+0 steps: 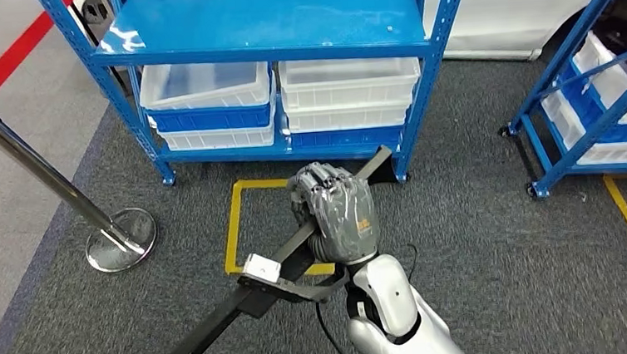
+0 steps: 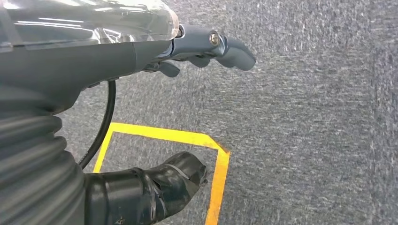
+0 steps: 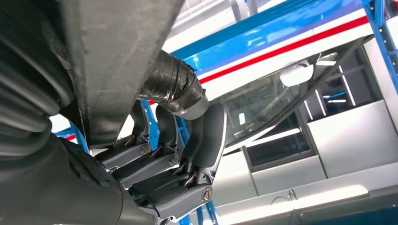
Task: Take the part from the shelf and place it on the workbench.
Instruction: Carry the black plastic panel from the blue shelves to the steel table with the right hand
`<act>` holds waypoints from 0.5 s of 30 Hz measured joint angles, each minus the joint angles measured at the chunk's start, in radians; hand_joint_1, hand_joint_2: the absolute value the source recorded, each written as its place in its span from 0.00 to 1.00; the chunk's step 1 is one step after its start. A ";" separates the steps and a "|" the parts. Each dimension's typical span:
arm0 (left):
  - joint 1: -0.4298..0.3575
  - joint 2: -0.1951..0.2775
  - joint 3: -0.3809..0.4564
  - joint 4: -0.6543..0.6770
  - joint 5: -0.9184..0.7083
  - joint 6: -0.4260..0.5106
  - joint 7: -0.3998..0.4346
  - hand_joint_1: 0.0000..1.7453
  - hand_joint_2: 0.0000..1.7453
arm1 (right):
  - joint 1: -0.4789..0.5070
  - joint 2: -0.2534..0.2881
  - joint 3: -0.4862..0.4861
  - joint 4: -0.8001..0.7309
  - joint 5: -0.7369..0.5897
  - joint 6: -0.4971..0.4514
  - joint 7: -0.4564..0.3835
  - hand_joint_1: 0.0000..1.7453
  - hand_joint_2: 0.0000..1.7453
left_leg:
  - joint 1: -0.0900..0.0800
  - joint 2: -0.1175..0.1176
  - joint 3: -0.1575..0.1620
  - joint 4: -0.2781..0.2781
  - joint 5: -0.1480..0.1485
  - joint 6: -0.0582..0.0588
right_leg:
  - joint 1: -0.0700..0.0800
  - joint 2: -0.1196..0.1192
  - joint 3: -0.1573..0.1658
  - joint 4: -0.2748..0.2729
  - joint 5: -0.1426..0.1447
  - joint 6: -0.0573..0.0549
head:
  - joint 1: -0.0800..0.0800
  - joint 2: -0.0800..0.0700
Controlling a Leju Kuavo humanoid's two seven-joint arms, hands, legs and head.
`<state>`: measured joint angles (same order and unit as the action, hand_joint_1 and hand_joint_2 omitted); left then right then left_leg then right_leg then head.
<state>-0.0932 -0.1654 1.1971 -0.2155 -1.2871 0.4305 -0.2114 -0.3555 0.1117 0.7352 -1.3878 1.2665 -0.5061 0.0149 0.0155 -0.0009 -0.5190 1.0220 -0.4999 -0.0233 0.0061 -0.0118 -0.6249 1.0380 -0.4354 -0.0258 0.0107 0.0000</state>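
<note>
The part (image 1: 212, 321) is a long black bar with a small white block (image 1: 261, 268) fixed near its middle and a black strap hanging below. My right hand (image 1: 339, 213) grips it in front of the blue shelf (image 1: 266, 26), and the bar runs diagonally from low left up to its far end by the shelf's leg. Up close, in the right wrist view, the bar (image 3: 112, 56) lies across the palm with the right hand (image 3: 169, 164) curled around it. My left hand (image 2: 117, 47) hangs over the carpet, its fingers (image 2: 230, 49) and thumb (image 2: 169, 183) apart and holding nothing.
Clear and blue bins (image 1: 209, 97) fill the shelf's lower level. A chrome stanchion (image 1: 119, 240) stands on the left. A second blue shelf (image 1: 589, 116) stands on the right. A yellow taped square (image 1: 234, 224) marks the grey carpet under the bar.
</note>
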 joint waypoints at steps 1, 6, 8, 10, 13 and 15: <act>0.000 0.000 0.000 0.000 0.000 0.000 0.000 0.00 1.00 | 0.002 0.000 -0.002 0.000 -0.003 -0.002 0.000 1.00 1.00 | -0.002 0.000 0.001 -0.010 -0.003 0.007 | 0.000 0.000 -0.003 0.001 0.005 0.006 | 0.000 0.000; 0.001 -0.001 0.000 0.000 0.000 0.000 0.001 0.00 1.00 | 0.018 -0.009 -0.025 0.000 -0.022 -0.029 0.000 1.00 1.00 | 0.007 0.010 -0.017 -0.024 0.023 0.043 | -0.007 0.008 -0.057 0.130 -0.086 0.035 | 0.003 0.000; 0.002 0.000 0.001 0.000 0.000 0.001 0.002 0.00 1.00 | 0.031 -0.019 -0.040 0.000 -0.027 -0.039 0.000 1.00 1.00 | 0.006 0.012 -0.031 -0.022 0.032 0.047 | -0.014 0.008 -0.097 0.247 -0.145 0.043 | 0.003 0.000; 0.003 0.001 0.002 0.000 0.000 0.002 0.002 0.00 1.00 | 0.045 -0.029 -0.055 -0.001 -0.030 -0.046 0.000 1.00 1.00 | 0.006 0.012 -0.042 -0.018 0.038 0.045 | -0.019 0.008 -0.080 0.250 -0.135 0.047 | 0.003 0.000; 0.003 0.000 0.002 0.000 0.000 0.001 0.002 0.00 1.00 | 0.054 -0.037 -0.076 -0.006 -0.031 -0.052 0.000 1.00 1.00 | 0.006 0.014 -0.054 -0.007 0.041 0.037 | -0.019 0.003 0.032 0.067 -0.071 0.042 | 0.003 0.000; 0.003 -0.001 0.003 0.000 0.000 0.001 0.002 0.00 1.00 | 0.061 -0.041 -0.089 -0.012 -0.031 -0.058 -0.001 1.00 1.00 | 0.004 0.016 -0.061 -0.003 0.044 0.025 | -0.012 0.001 0.062 0.002 -0.064 0.034 | 0.002 0.000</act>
<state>-0.0905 -0.1660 1.1997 -0.2155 -1.2867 0.4315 -0.2098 -0.2947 0.0706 0.6465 -1.4000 1.2352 -0.5639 0.0143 0.0197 0.0152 -0.5797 1.0189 -0.4557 0.0018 -0.0060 -0.0106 -0.5627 1.0402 -0.4999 0.0081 0.0131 0.0000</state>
